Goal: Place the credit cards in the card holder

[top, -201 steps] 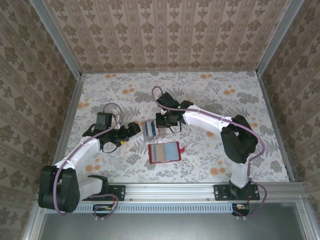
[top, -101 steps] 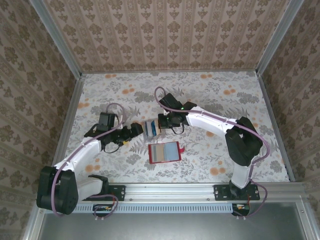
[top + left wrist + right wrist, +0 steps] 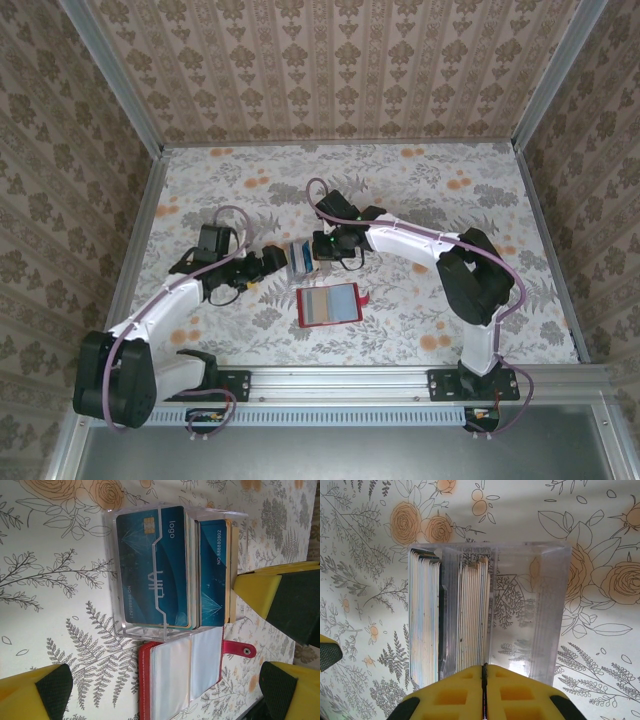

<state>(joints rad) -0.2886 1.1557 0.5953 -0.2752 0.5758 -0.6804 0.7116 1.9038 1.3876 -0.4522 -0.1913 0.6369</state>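
The credit cards stood on edge in two packs inside a clear plastic box. The box sat directly ahead of the right gripper and just ahead of the left gripper, which faced it from the opposite side. The right jaws were pressed together at the near rim of the box, in line with the right-hand pack. Only a thin dark line showed between the pads, and whether a card was pinched there could not be told. The left jaws were spread wide and held nothing. The red card holder lay open, clear pockets up, close beside the box and off to one side of both sets of jaws. Everything rested on a floral tabletop.
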